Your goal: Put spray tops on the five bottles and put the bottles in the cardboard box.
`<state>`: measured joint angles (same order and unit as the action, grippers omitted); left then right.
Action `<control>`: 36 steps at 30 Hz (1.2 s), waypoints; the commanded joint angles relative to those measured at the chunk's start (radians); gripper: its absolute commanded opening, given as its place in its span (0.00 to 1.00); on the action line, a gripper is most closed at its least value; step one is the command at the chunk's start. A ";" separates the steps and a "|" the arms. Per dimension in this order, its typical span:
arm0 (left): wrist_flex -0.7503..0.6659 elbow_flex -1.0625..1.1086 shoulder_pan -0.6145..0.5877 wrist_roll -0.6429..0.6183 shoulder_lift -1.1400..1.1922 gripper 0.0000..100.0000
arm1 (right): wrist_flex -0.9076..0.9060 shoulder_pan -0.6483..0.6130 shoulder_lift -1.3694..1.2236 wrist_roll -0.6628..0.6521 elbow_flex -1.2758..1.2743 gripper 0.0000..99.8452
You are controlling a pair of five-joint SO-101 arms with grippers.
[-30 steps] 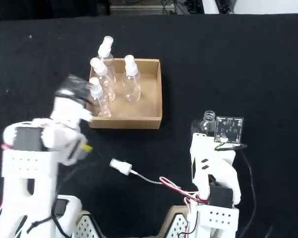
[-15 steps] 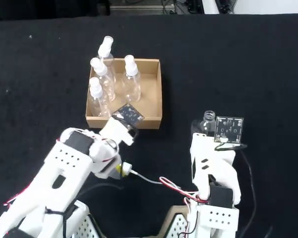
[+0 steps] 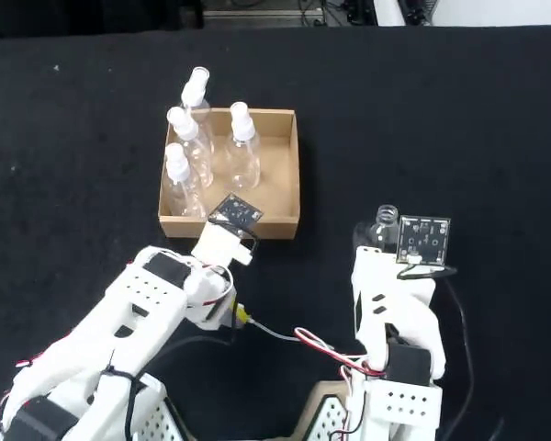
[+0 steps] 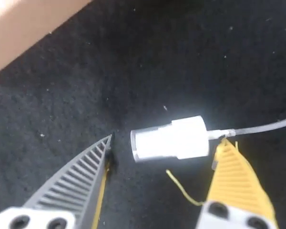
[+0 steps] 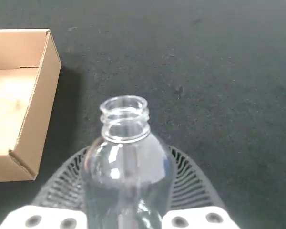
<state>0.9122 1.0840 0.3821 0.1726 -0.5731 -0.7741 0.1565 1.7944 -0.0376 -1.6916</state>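
Note:
A white spray top (image 4: 170, 139) with a thin clear tube lies on the black cloth. My left gripper (image 4: 164, 155) is open around it, one finger on each side. In the high view that arm (image 3: 179, 285) hangs just in front of the cardboard box (image 3: 280, 204). Several capped clear bottles (image 3: 241, 145) stand in the box. My right gripper (image 5: 126, 191) is shut on an uncapped clear bottle (image 5: 126, 167), held upright to the right of the box, its open neck (image 3: 387, 218) showing above the wrist camera.
The cardboard box corner (image 5: 35, 90) lies to the side of the held bottle. Red and white cables (image 3: 317, 344) run between the two arm bases. Black cloth covers the whole table, with free room at the right and far side.
The left arm swung from beside the box down to the spray top in front of it, and now straddles it with open fingers. The right arm and its bottle stayed still.

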 commanded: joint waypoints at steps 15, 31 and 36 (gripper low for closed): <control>-0.118 0.056 0.005 -0.011 0.011 0.27 | -0.006 0.015 0.064 -0.002 0.005 0.01; 0.313 -0.216 -0.208 0.169 0.009 0.07 | -0.006 0.015 0.064 -0.002 0.005 0.01; 0.419 -0.309 -0.509 0.454 0.012 0.07 | -0.006 0.015 0.064 -0.002 0.005 0.01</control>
<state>1.2666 0.8876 0.1105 0.4120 -0.5516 -0.7741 0.1565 1.7944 -0.0376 -1.6916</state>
